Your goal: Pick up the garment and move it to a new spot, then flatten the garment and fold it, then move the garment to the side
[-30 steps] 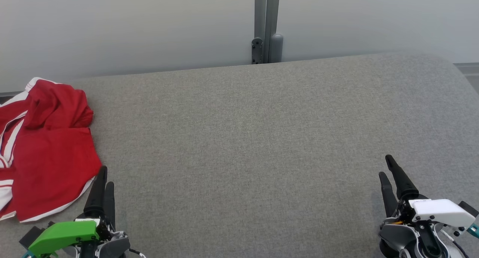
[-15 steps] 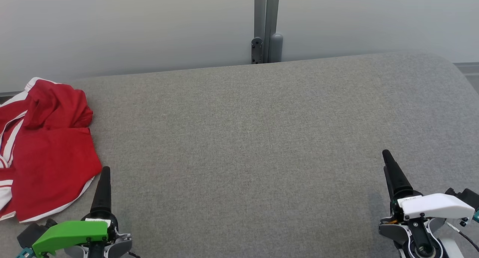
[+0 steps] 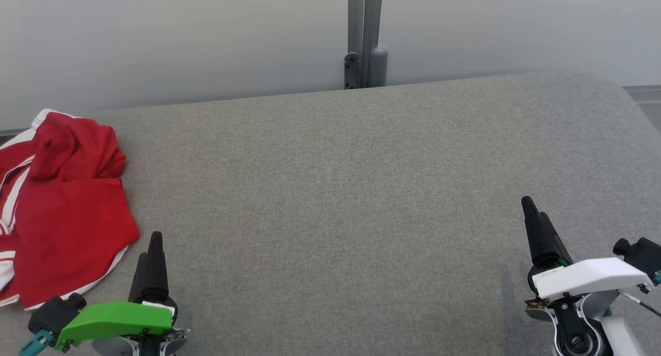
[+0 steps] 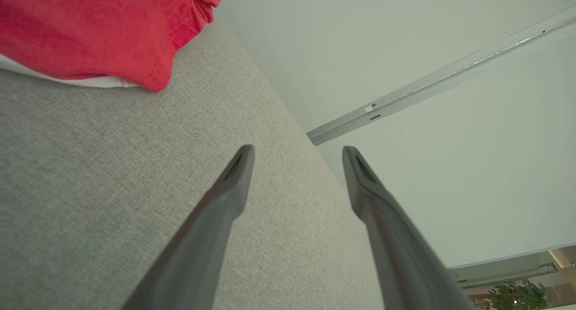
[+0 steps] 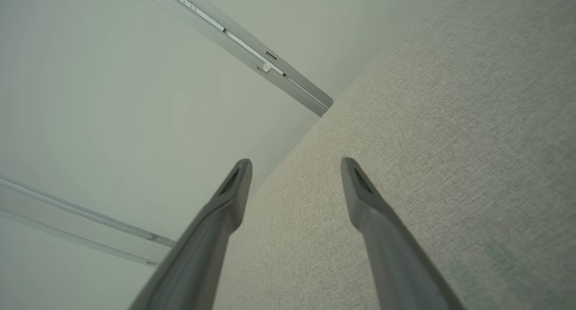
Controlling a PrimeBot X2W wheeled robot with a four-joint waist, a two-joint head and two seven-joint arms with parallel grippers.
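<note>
The garment point(image 3: 67, 211) lies on the tabletop point(image 3: 335, 190), at its left end. The left gripper point(image 3: 148, 245) is just right of the garment's near corner. The right gripper point(image 3: 528, 205) is well apart, far to the garment's right. A post point(image 3: 364, 35) stands behind the tabletop.

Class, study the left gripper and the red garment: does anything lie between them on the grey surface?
Nothing visible does. The open left gripper is close beside the garment, near its lower right corner, and bare grey surface separates them. The garment lies crumpled at the surface's left end, untouched.
</note>
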